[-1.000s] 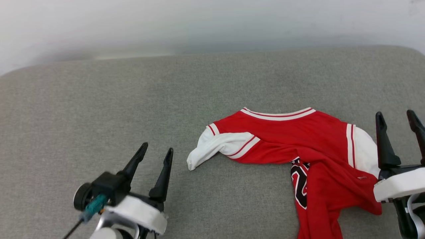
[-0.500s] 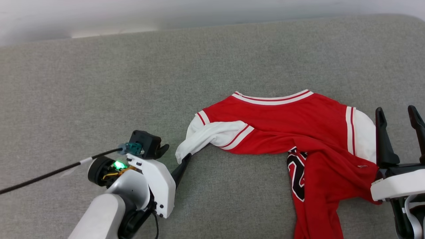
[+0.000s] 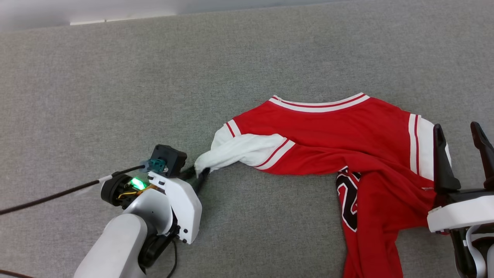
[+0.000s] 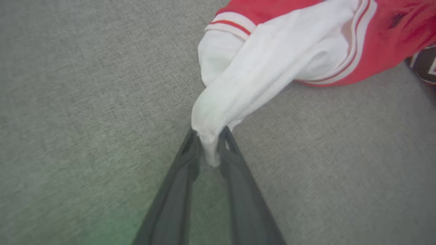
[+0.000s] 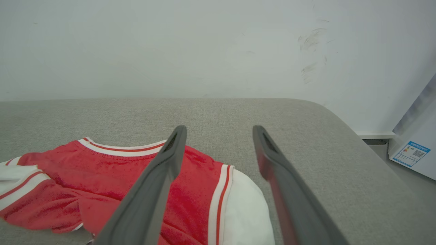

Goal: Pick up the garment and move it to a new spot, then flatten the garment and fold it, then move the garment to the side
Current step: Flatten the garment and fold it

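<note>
Before me spreads a grey woven cushion [image 3: 115, 77] — rounded at its far right corner. Behind it stands a white wall [image 5: 170, 44], dark scuffs [image 5: 310, 41] at upper right. A white box [image 5: 422, 129] with a blue label [image 5: 411, 153] sits at the right edge.

Your left hand [image 3: 201, 174] has swung in from seven o'clock of the garment [image 3: 332, 135] and now closes around its white sleeve tip [image 4: 208, 149].

Left end effector [image 3: 201, 174] reaching forward, wrist rolling sideways, fingers closing around garment [image 3: 332, 135] sleeve tip. Right end effector [image 3: 456, 129] hovering, fingers pointing forward, spread apart, gripping nothing.
</note>
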